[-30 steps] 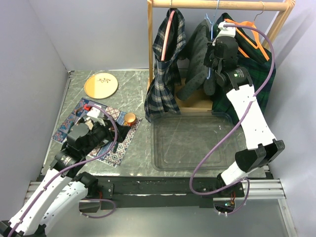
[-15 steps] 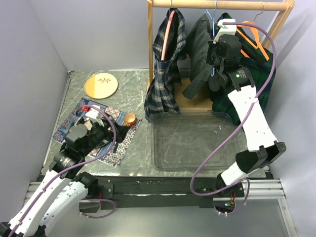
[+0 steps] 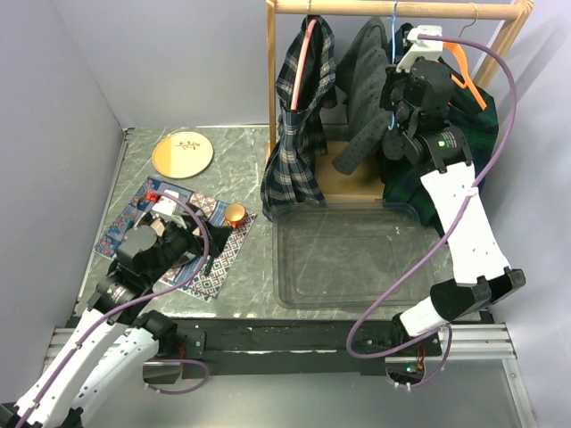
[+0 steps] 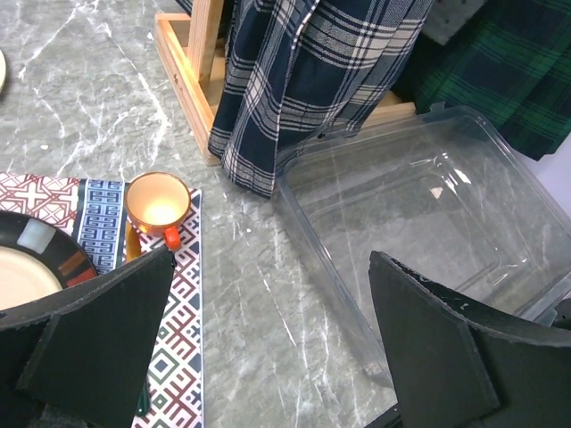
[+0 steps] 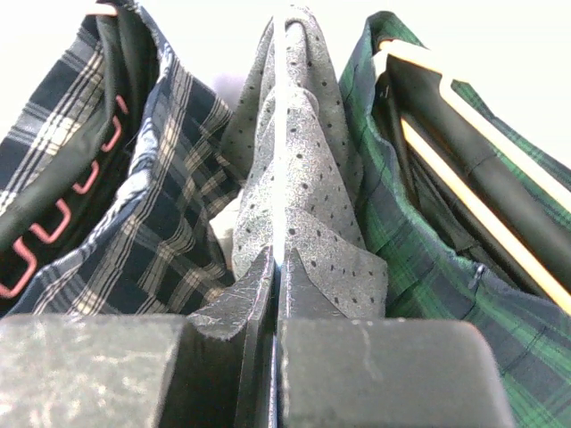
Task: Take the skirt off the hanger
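left gripper (image 4: 268, 267): well above the near-left table, fingers wide apart, holding nothing
placemat (image 4: 183, 357): patterned, flat on the table under the left gripper
dark plate (image 4: 36, 267): on the placemat, partly hidden behind the left finger
cup (image 4: 157, 203): small, orange, upright at the far edge of the placemat
bin (image 4: 419, 205): clear plastic, mid-table, right of the placemat, nothing in it
tan plate (image 3: 182, 153): round, far left of the table, just behind the placemat
rack (image 3: 270, 80): wooden frame at the back, base just behind the bin
blue plaid garment (image 3: 299, 134): hangs at the rack's left end, hem near the bin's far-left corner
skirt (image 5: 308, 178): grey with dark dots, hanging mid-rack between the two plaid pieces
hanger (image 3: 393, 14): thin blue wire, hooked on the rod; looks like it carries the skirt, mostly bare, in front of the cloth
right gripper (image 5: 277, 267): raised to the rack, fingers pressed together on the blue hanger
green plaid garment (image 5: 428, 267): right of the skirt, touching it
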{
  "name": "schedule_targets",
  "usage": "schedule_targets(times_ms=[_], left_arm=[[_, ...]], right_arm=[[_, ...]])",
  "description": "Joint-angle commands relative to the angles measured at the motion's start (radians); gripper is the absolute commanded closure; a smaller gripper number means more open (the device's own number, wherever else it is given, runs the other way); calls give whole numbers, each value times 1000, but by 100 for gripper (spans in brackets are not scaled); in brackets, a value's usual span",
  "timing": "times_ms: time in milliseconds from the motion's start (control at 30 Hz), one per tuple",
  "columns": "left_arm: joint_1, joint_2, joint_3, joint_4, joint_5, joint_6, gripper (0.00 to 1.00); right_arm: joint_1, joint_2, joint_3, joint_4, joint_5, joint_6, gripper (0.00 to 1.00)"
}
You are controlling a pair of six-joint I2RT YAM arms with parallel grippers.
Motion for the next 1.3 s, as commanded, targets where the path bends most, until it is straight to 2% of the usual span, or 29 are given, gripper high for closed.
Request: schedule_targets(times_ms=[0,133,333,533,667,800,900,933,1067,1267], left_arm=[[-2,7,87,-8,4,24,3],[-2,58,259,-59,75,47,3],[-2,155,472,-111,161,83,3],[-2,230,561,-59,231,113,3],[-2,329,639,-80,294,80,3],[-27,399,652,-15,423,25,3],[-142,463,678,13,377,27,3],[-182,497,687,15,318,33,3],[-422,586,736,44,183,62,3],[-642,733,824,75,118,91,3]], right_arm=[[-6,-126,46,35,-48,71,100],[-6,-235,-40,-17,-66,125,100],[-6,-376,-207,40,-100,133,100],[-4,-460,-265,-48,-121,195,100],[-4,-568,-365,-112,-222,268,100],[-4,-710,-454,-143,-307,341,100],[-3,-802,-524,-125,-374,393,100],[-4,-821,-558,-115,-387,409,100],[-4,-894,-615,-73,-444,472,100],[-4,-964,-652,-26,-451,541,100]])
